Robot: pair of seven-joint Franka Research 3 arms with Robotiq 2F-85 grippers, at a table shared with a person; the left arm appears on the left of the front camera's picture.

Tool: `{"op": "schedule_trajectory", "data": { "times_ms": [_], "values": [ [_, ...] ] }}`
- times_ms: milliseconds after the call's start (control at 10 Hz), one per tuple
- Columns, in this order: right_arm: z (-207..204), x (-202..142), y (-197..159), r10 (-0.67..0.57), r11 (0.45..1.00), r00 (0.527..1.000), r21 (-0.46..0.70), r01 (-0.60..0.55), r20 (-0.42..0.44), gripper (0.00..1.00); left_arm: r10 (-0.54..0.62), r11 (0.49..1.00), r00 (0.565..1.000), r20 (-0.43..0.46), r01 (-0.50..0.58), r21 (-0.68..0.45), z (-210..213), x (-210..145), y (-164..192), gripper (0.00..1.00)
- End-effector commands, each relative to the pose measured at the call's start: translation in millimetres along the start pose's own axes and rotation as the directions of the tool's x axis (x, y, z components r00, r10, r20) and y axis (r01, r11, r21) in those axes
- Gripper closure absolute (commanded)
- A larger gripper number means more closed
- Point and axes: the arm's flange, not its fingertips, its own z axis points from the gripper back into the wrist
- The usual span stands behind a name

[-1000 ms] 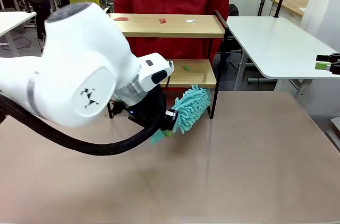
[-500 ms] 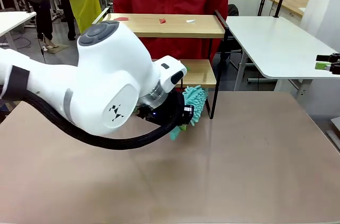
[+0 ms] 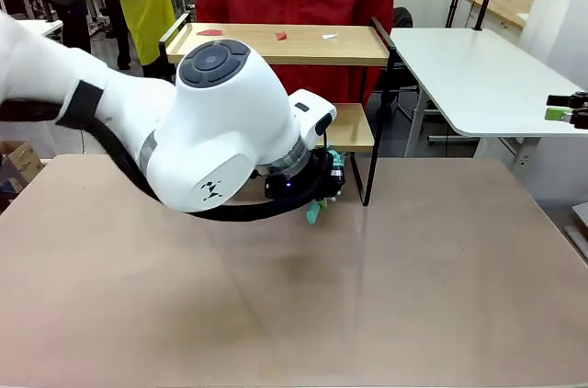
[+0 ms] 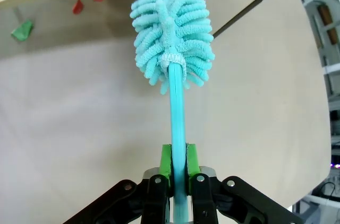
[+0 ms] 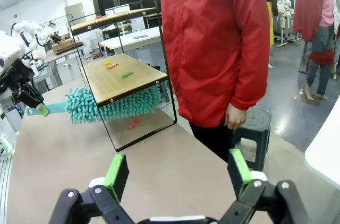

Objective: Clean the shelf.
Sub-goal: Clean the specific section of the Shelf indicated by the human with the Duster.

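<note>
The left gripper (image 4: 178, 156) jaws clamp the teal duster (image 4: 172, 33) by its handle, head under the lower board of the shelf (image 5: 125, 80). The right gripper (image 5: 178, 172) jaws stand wide, empty.

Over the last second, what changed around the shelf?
The left arm swung right toward the shelf, pushing the teal duster in until its head sits under the lower board edge. Left tool stayed shut on the handle. Right tool stayed open and parked. Scraps on the top board are unmoved.
</note>
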Motion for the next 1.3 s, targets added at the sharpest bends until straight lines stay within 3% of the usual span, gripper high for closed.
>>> {"op": "schedule_trajectory", "data": {
  "times_ms": [0, 500, 900, 1200],
  "values": [
    [-2, 3, 2, 0.005, 1.0, 1.0, 0.002, -0.005, 0.003, 0.0, 0.019, 1.0, 0.999, 0.037, -0.019, -0.003, -43, 10, -43, 0.87],
    [-2, 3, 2, 0.005, 1.0, 1.0, 0.002, -0.005, 0.003, 0.0, 0.049, 0.997, 0.999, -0.004, -0.048, 0.061, -91, 8, -50, 0.87],
    [-2, 3, 2, 0.005, 1.0, 1.0, 0.002, -0.005, 0.003, 0.0, 0.092, 0.989, 0.996, -0.007, -0.091, 0.113, -107, -1, -46, 0.87],
    [-2, 3, 2, 0.005, 1.0, 1.0, 0.002, -0.005, 0.003, 0.0, 0.059, 0.994, 0.997, -0.039, -0.056, 0.09, -102, -2, -44, 0.87]
  ]
}}
